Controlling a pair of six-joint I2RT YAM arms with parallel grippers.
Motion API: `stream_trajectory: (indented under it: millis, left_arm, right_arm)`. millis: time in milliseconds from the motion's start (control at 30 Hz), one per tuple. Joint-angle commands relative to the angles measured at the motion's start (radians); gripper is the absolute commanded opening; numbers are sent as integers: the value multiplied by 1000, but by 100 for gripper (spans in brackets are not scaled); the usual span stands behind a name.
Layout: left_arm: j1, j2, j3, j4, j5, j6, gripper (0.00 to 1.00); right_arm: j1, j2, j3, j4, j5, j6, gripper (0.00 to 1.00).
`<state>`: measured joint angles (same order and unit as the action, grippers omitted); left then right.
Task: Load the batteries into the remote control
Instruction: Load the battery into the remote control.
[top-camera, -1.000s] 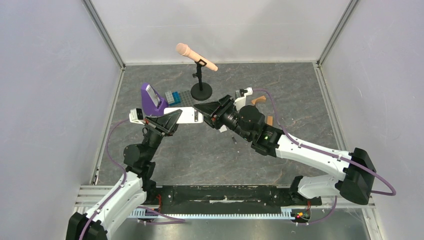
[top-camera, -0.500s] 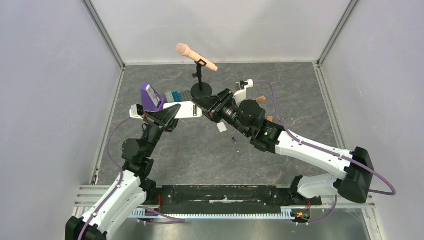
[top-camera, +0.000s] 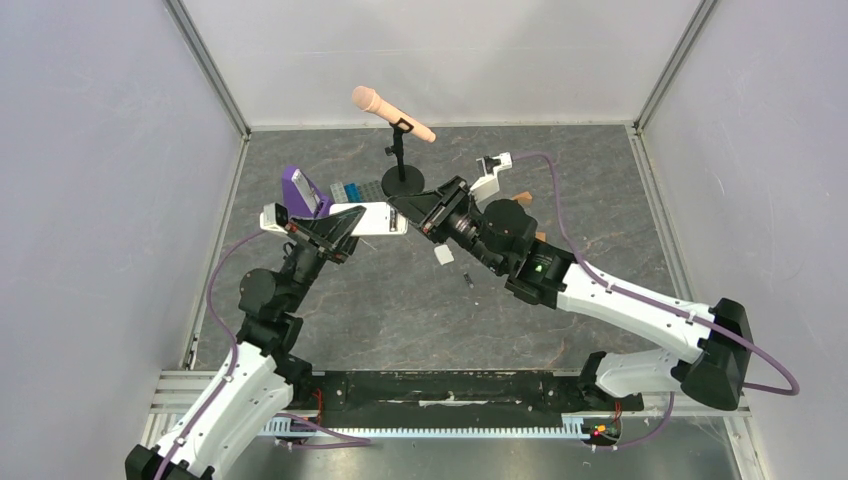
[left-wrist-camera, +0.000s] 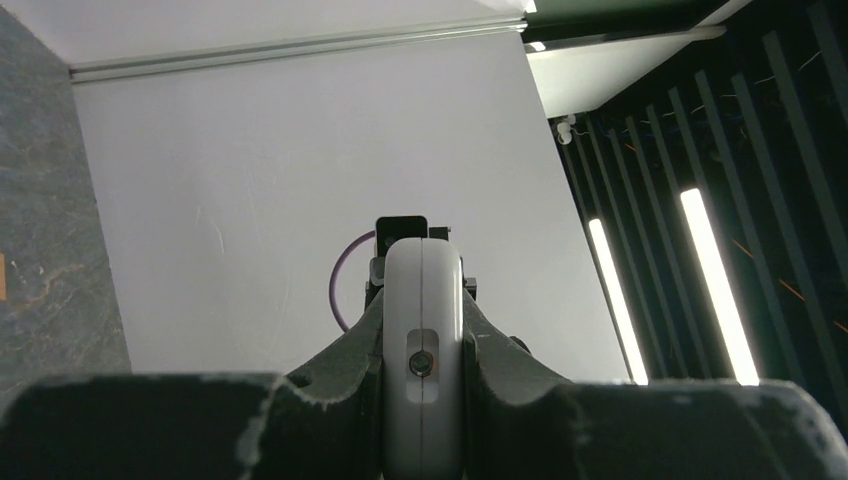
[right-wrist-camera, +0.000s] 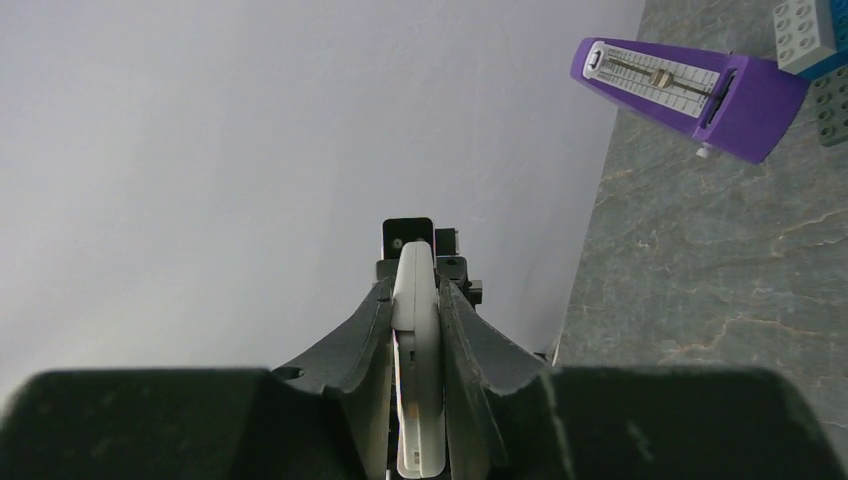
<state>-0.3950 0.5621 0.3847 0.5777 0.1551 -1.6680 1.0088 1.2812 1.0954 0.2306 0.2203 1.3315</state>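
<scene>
The white remote control (top-camera: 372, 219) hangs level above the table, held at both ends. My left gripper (top-camera: 352, 226) is shut on its left end; in the left wrist view the remote (left-wrist-camera: 422, 390) shows end-on between the jaws of this gripper (left-wrist-camera: 422, 312). My right gripper (top-camera: 402, 212) is shut on its right end, and the remote's thin edge (right-wrist-camera: 418, 400) sits between the jaws of this gripper (right-wrist-camera: 415, 300). One tiny dark battery (top-camera: 467, 279) lies on the table under the right arm. The other battery is in the remote's open slot.
A small white flat piece (top-camera: 444, 255) lies near the battery. A purple metronome (top-camera: 303, 193) (right-wrist-camera: 690, 88), toy bricks (top-camera: 346, 191), a microphone on a black stand (top-camera: 403, 182) and tan wooden blocks (top-camera: 518, 198) stand behind. Grey walls enclose the table.
Both grippers have carried the remote a little to the far side and higher. The small white piece under the right gripper now shows fully on the table.
</scene>
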Motion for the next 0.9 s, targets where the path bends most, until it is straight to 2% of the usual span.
stream_trajectory:
  millis: [0, 300, 433, 500, 533, 567, 667, 867]
  left_arm:
    - [1, -26, 106, 120, -47, -80, 2]
    - [1, -26, 125, 78, -74, -153, 2]
    - [1, -32, 121, 45, -81, -180, 2]
    - [1, -33, 117, 41, -80, -183, 2]
    - [2, -34, 116, 31, -78, -184, 2]
    - [1, -37, 115, 18, -69, -177, 2]
    - [1, -47, 111, 9, -64, -165, 2]
    - [1, -82, 81, -25, -73, -153, 2]
  right_arm:
    - [5, -21, -62, -109, 40, -101, 13]
    - [13, -17, -85, -98, 43, -228, 9]
    - [12, -15, -84, -89, 46, -254, 2]
    - [13, -13, -77, -84, 47, -257, 3]
    - [13, -11, -72, -80, 46, -254, 4]
    - [11, -7, -59, -77, 39, -245, 19]
    - [10, 2, -44, -73, 21, -223, 39]
    - [-2, 6, -42, -57, -20, -185, 52]
